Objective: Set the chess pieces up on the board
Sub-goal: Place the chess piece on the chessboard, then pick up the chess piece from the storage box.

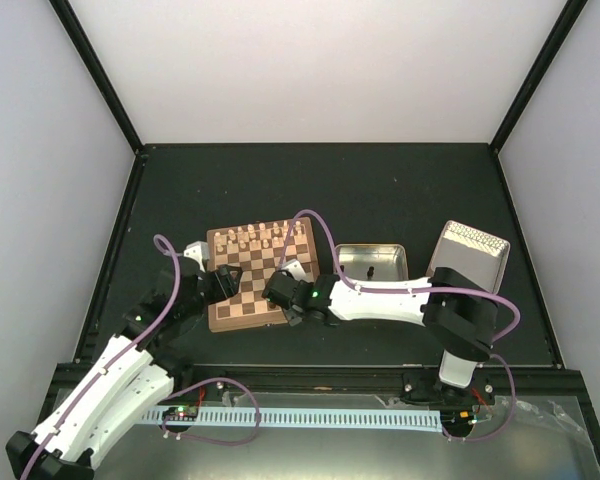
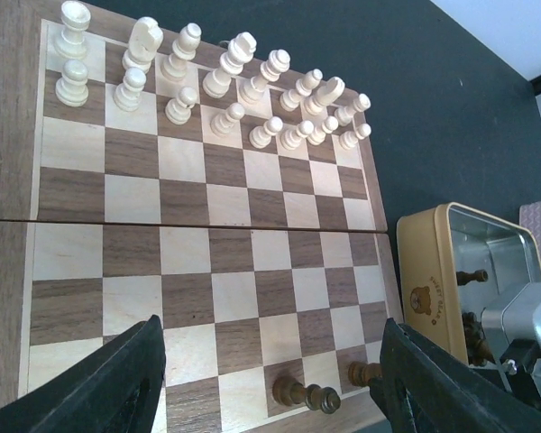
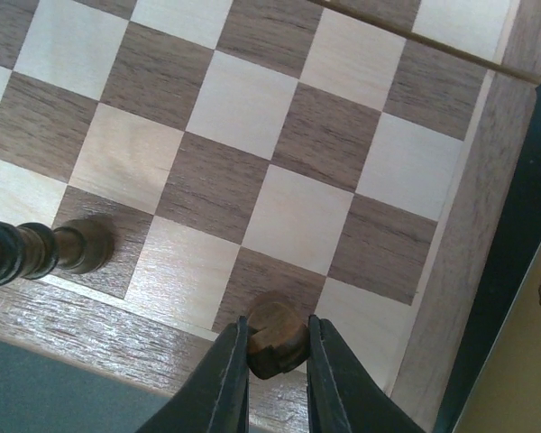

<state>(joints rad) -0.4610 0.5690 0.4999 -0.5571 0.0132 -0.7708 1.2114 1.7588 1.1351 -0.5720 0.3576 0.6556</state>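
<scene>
The right gripper [image 3: 277, 325] is pinched nearly closed on one dark chess piece [image 3: 272, 341] in the board's [image 2: 189, 203] near edge row, towards its right corner. One second dark piece [image 3: 50, 250] is in the same row. Sixteen pale pieces [image 2: 227, 117] fill the board's two far rows. The left gripper [image 2: 270, 325] hangs wide open and empty over the board's near left part.

Lettering on the tin [image 2: 426, 287] is too small to read.
</scene>
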